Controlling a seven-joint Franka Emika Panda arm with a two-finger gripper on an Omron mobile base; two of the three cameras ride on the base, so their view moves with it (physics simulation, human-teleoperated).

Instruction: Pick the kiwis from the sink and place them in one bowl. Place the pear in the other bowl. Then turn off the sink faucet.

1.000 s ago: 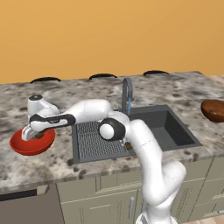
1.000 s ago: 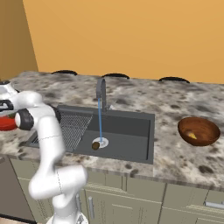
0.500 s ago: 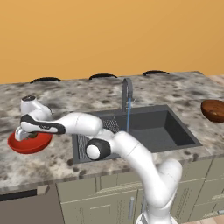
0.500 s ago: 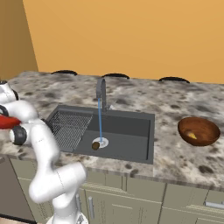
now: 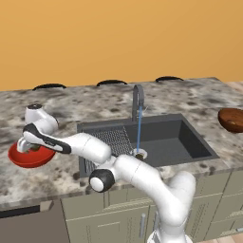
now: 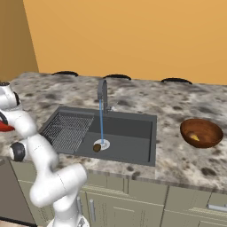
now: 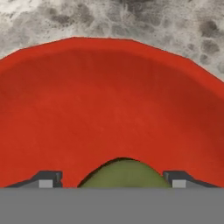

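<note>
My tool point(image 7: 113, 183) hangs low over the red bowl point(image 5: 28, 159) at the left end of the speckled counter point(image 5: 66, 173), its two tips spread wide apart with the olive-green kiwi point(image 7: 123, 174) lying loose between them on the bowl's floor; I am gripping nothing. In the left base view my arm reaches across from the lower right, past the wire rack point(image 5: 111, 142), to that bowl.

The darker brown kiwi point(image 6: 96, 147) sits on the bottom of the dark grey sink point(image 6: 128, 133), just beside the pale round drain point(image 6: 103, 143). A thin blue stream of water point(image 6: 101, 122) falls from the grey faucet point(image 6: 103, 91) onto the drain.

Well apart, on the counter to the right of the sink, stands the brown bowl point(image 6: 201, 132), with the orange-tan pear point(image 6: 194, 138) inside it near its front wall.
</note>
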